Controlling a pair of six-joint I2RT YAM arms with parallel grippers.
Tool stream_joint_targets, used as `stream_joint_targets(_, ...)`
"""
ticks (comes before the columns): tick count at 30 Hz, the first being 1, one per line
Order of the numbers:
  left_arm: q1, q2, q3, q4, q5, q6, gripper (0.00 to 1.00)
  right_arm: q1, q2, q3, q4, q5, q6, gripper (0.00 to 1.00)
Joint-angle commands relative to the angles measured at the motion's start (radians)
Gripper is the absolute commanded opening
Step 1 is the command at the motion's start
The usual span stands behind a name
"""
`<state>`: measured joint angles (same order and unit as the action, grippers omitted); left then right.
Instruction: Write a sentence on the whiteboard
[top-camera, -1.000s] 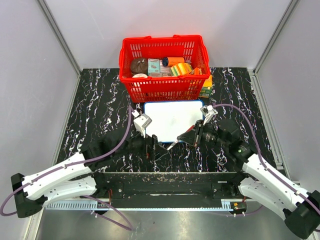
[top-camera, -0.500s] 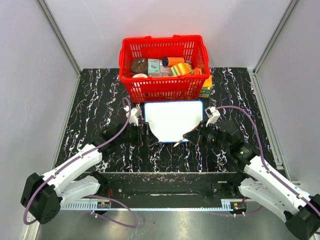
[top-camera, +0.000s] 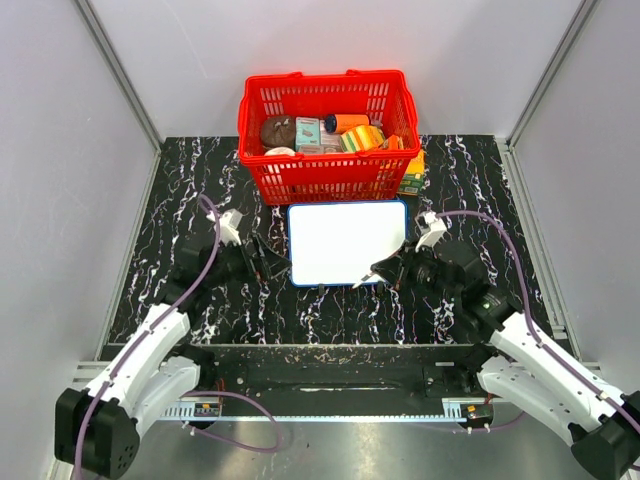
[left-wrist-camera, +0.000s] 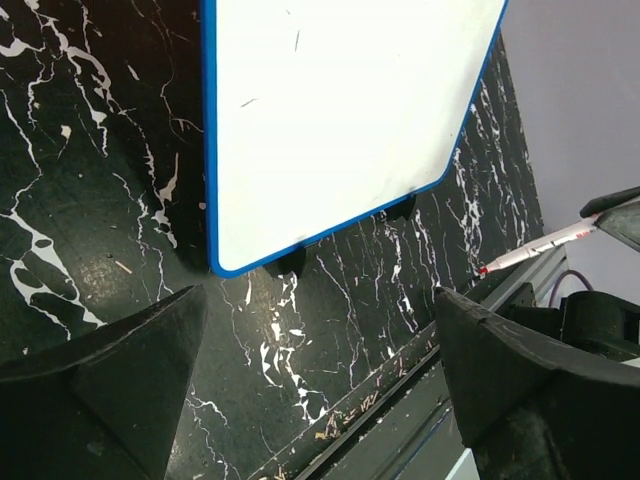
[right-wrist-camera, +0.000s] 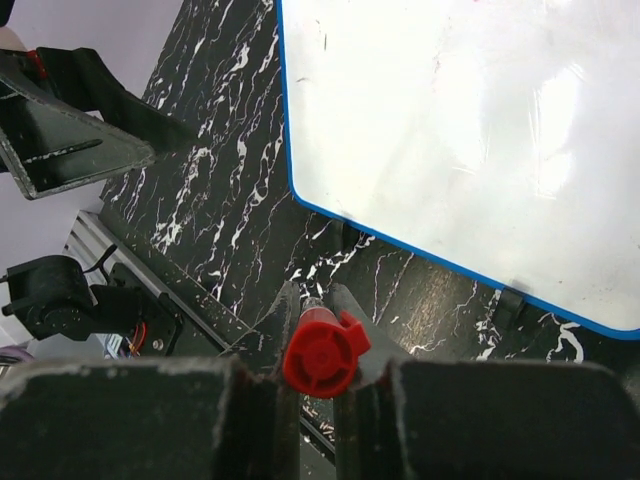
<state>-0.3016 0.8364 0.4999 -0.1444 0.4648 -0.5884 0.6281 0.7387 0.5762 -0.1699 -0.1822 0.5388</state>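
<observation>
The whiteboard (top-camera: 347, 243), white with a blue rim, lies flat in front of the basket. It also shows in the left wrist view (left-wrist-camera: 340, 120) and the right wrist view (right-wrist-camera: 470, 130). No sentence shows on it, only a few faint specks. My right gripper (top-camera: 385, 271) (right-wrist-camera: 316, 300) is shut on a white marker (top-camera: 364, 279) with a red end (right-wrist-camera: 322, 355). The marker's tip is at the board's near rim and also shows in the left wrist view (left-wrist-camera: 530, 248). My left gripper (top-camera: 264, 259) (left-wrist-camera: 320, 380) is open and empty, just left of the board.
A red basket (top-camera: 325, 178) holding several small items stands behind the board. A yellow-green box (top-camera: 412, 176) sits at its right side. Grey walls close in the black marbled table (top-camera: 190, 200) on three sides. A metal rail (top-camera: 320, 355) runs along the near edge.
My left gripper has pulled back to the left, off the board's near-left corner, which now shows in full. My right gripper with the marker has shifted slightly right and towards the board's near rim.
</observation>
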Motion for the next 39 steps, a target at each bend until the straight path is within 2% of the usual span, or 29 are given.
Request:
stream_joint_targets(1,0.036,-0.045,-0.009,0.081,0.052,-0.018,0.99,0.004,0.011,0.071,0.03,0.061,-0.049,0.0)
stream_joint_targets(5,0.09,-0.056,-0.023,0.088,0.07,-0.017,0.99,0.004,0.045,0.097,0.061,0.066,-0.063,0.0)
stream_joint_targets(12,0.188,-0.04,-0.058,0.21,0.126,-0.064,0.99,0.004,0.159,0.151,0.144,0.066,-0.099,0.0)
stream_joint_targets(18,0.216,0.024,-0.02,0.224,0.13,-0.044,0.99,0.004,0.228,0.186,0.161,0.053,-0.119,0.0)
stream_joint_targets(21,0.219,0.026,-0.001,0.218,0.109,-0.021,0.99,0.004,0.228,0.182,0.191,0.056,-0.112,0.0)
stream_joint_targets(26,0.22,0.018,0.038,0.215,0.052,0.013,0.99,0.004,0.183,0.185,0.138,0.076,-0.091,0.0)
stream_joint_targets(32,0.223,0.11,0.109,0.259,0.055,0.05,0.99,0.004,0.136,0.197,0.072,0.156,-0.106,0.0)
stream_joint_targets(39,0.228,0.298,0.216,0.345,0.08,0.073,0.99,0.004,0.151,0.232,0.041,0.176,-0.137,0.0)
